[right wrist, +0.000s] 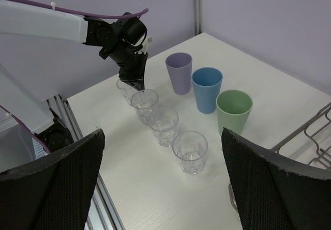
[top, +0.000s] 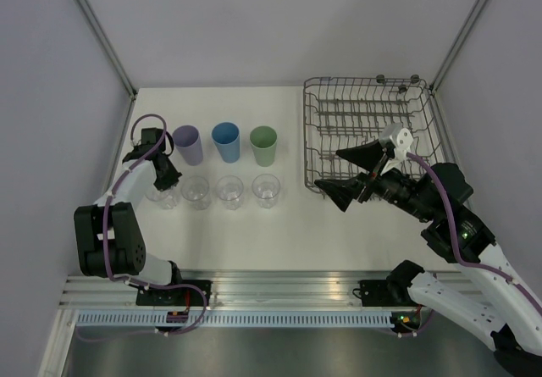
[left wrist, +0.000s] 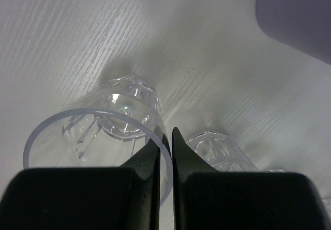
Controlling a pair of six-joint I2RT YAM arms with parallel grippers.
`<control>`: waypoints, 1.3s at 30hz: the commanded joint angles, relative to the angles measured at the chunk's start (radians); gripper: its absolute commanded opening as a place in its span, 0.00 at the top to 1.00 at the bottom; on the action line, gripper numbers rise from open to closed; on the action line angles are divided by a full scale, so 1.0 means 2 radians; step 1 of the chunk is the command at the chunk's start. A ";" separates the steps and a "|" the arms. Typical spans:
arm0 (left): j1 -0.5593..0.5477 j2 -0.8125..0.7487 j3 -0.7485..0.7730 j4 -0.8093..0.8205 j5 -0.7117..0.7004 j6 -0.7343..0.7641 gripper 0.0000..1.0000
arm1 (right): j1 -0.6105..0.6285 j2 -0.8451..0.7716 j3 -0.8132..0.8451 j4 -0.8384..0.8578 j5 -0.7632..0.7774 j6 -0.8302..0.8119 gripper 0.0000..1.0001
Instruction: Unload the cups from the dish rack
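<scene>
Three tumblers stand in a row on the table: lavender (top: 187,144), blue (top: 226,141) and pale green (top: 263,145). In front of them is a row of clear glasses (top: 229,191). My left gripper (top: 165,175) is shut on the rim of the leftmost clear glass (left wrist: 111,121), one finger inside and one outside. The second glass (left wrist: 217,150) is close beside it. My right gripper (top: 351,175) is wide open and empty at the front left corner of the dish rack (top: 373,127), which holds no cups that I can see. The right wrist view shows my left gripper on the farthest glass.
The rack fills the right rear of the table, and its wire edge (right wrist: 310,132) shows in the right wrist view. The left arm (right wrist: 46,26) reaches over the left end of the glass row. An aluminium rail (top: 254,288) runs along the near table edge.
</scene>
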 commanded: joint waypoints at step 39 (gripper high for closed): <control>-0.001 -0.194 0.181 -0.142 0.014 0.089 0.00 | 0.016 0.017 0.039 -0.099 0.316 -0.002 0.02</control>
